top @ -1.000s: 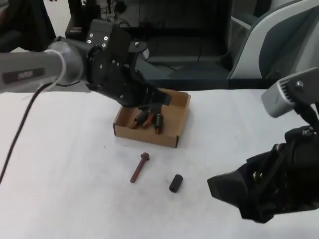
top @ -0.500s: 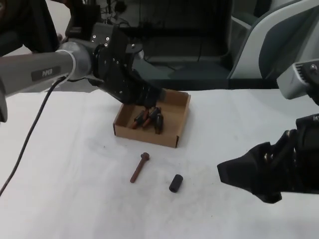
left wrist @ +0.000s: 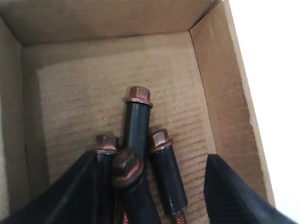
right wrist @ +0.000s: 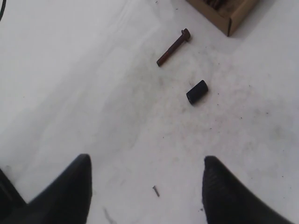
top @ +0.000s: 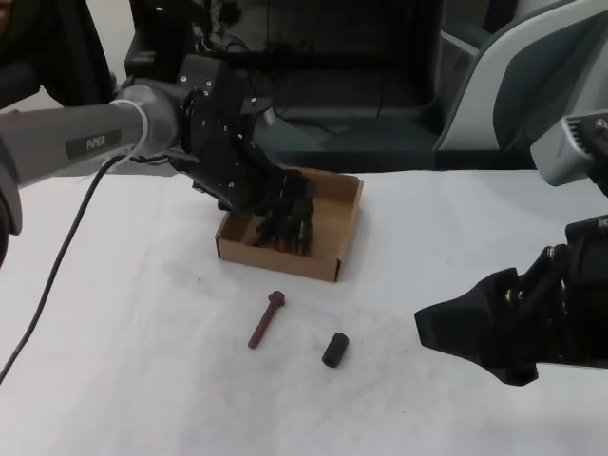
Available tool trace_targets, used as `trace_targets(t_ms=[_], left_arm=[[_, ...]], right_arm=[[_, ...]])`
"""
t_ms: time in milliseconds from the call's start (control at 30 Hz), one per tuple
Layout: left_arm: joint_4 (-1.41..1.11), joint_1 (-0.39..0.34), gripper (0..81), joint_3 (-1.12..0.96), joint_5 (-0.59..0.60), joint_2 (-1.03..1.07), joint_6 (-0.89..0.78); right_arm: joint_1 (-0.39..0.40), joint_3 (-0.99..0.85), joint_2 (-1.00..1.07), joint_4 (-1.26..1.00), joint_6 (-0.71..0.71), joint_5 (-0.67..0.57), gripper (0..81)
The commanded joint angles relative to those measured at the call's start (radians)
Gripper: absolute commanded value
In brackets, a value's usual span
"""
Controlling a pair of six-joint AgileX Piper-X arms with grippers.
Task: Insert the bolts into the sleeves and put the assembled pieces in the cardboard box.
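Lowered further, left gripper (left wrist: 149,157) sits in the cardboard box (left wrist: 229,93), fingers apart over assembled pieces (left wrist: 138,121); right gripper (right wrist: 145,159) hovers near right, also spread

A white, lightly smudged surface (top: 123,380) is backed by dark equipment (top: 361,85), with a pale grey moulded panel (top: 513,76) seen at the far right.

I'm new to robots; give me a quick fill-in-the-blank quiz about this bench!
The brown cardboard box holds ____ sleeved bolts. The short black cylindrical sleeve on the white bench has ____ bolt in it. The left pincer hangs over the ____. The right pincer is ____.
Missing: four; no; box; open.
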Motion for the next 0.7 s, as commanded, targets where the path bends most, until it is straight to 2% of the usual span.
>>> trace_targets(t_ms=[0,200,400,433,533,667], left_arm=[[-0.004,0.002,70.0,-0.012,0.006,-0.025,-0.012],[0.025,0.002,70.0,-0.012,0.006,-0.101,-0.064],[0.169,0.002,70.0,-0.008,0.002,-0.208,-0.056],[0.207,0.002,67.3,-0.001,0.002,-0.224,-0.039],[0.255,0.002,61.6,0.069,-0.002,-0.280,-0.017],[0.240,0.002,61.7,0.235,-0.002,-0.393,-0.016]], right_arm=[[-0.004,-0.012,-0.005,-0.007,-0.009,-0.012,68.0],[-0.004,-0.012,-0.010,-0.007,-0.009,-0.012,68.0],[-0.004,-0.012,-0.045,-0.007,-0.009,0.000,68.0],[-0.004,-0.012,-0.054,-0.007,-0.009,0.012,68.0],[-0.004,-0.012,-0.081,-0.007,-0.009,0.021,68.0],[-0.004,-0.012,-0.117,-0.005,-0.002,0.039,68.0]])
